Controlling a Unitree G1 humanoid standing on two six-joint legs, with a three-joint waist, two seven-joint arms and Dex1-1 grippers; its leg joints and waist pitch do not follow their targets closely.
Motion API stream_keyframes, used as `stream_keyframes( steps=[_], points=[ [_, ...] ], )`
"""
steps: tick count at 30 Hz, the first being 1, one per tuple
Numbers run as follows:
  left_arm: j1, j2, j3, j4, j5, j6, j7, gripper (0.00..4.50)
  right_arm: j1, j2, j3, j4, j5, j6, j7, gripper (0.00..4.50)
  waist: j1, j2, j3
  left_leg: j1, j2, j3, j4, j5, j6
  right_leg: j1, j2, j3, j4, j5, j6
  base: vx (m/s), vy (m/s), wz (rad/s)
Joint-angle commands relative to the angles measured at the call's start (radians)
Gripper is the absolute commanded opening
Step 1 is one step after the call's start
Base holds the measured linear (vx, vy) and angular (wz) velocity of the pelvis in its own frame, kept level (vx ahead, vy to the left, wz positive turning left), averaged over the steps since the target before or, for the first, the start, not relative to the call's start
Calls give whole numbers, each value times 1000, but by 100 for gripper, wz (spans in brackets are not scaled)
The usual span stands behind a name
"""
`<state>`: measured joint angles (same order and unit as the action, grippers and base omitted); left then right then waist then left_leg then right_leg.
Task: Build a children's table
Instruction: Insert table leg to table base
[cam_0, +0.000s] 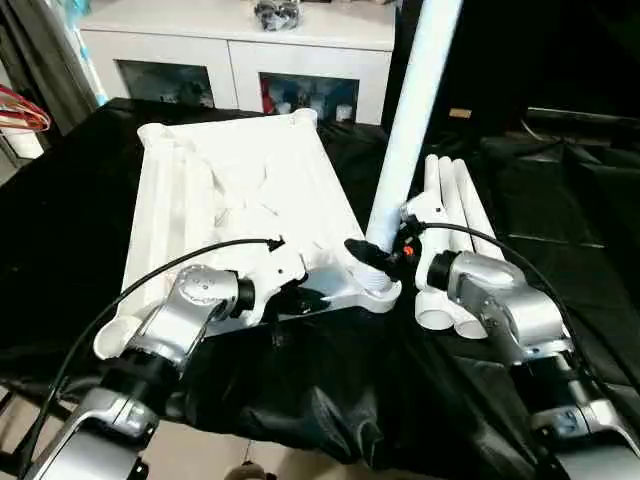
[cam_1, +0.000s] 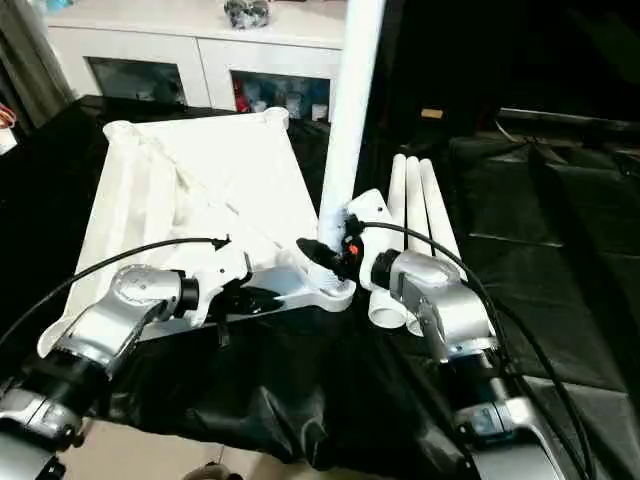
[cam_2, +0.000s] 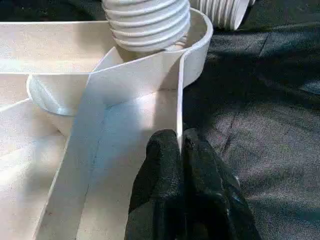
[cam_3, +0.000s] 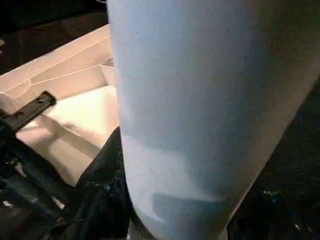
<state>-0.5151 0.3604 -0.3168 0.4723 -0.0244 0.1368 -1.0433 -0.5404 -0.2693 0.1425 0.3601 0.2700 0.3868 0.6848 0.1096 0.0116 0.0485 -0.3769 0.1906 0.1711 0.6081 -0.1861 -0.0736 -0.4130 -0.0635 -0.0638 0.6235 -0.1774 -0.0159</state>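
Black cloth covers the counter (cam_0: 90, 200), and behind it stands a white cabinet (cam_0: 240, 50) with glass doors. Farthest left, the left end effector (cam_0: 312, 297) reaches in over the near edge of the tabletop (cam_0: 240, 190), which lies upside down with its ribbed underside facing up. Its two black fingers (cam_2: 172, 165) are pressed together on the thin near wall of the tabletop, one finger on each side of the wall, just short of the round corner socket (cam_0: 372, 290) that lies beyond its tips. Directly ahead of this end effector, in that socket, an upright leg (cam_0: 410, 120) stands with its ribbed threaded end seated in the ring. To the right of the leg, the right end effector (cam_0: 375, 256) comes in from the side at the leg's lower part; its fingers stand about halfway apart around the tube, gripping it just above the socket. Behind and to the right of the right end effector, three more legs (cam_0: 455, 215) lie side by side on the cloth, their open ends toward the robot.
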Motion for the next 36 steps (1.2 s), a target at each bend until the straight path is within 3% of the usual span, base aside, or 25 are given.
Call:
stream_keyframes(
  steps=[1, 13, 14, 24, 36],
  points=[
    [28, -9, 11, -17, -21, 14, 0, 0, -8, 1, 21, 50, -27, -7, 11, 191, 1, -21, -63, 8, 36, -7, -75, -146, 24, 54, -84, 49, -77, -261, -163, 0, 0, 0],
    [36, 8, 14, -31, -12, 33, 4, 0, 23, -42, 7, 13, -21, -7, 70, 191, 2, -23, -64, 12, 35, -7, -76, -147, 24, 57, -80, 50, -77, -241, -162, 0, 0, 0],
    [35, 9, 14, -29, -11, 32, 3, 0, 26, -42, 7, 8, -20, -5, 71, 191, 3, -14, -64, 13, 35, -8, -76, -151, 21, 56, -82, 51, -77, -246, -165, 0, 0, 0],
    [20, 12, 10, -16, -6, 25, -6, 0, 41, -39, 4, -24, -8, 16, 82, 191, -1, -20, -63, 16, 36, -8, -78, -173, 16, 56, -80, 50, -81, -261, -166, 0, 0, 0],
    [22, 19, 5, -27, -5, 25, -18, 0, 51, -35, 1, -56, -2, 36, 85, 191, -3, -16, -61, 16, 36, -10, -81, -191, 9, 56, -81, 50, -85, -289, -159, 0, 0, 0]
  ],
)
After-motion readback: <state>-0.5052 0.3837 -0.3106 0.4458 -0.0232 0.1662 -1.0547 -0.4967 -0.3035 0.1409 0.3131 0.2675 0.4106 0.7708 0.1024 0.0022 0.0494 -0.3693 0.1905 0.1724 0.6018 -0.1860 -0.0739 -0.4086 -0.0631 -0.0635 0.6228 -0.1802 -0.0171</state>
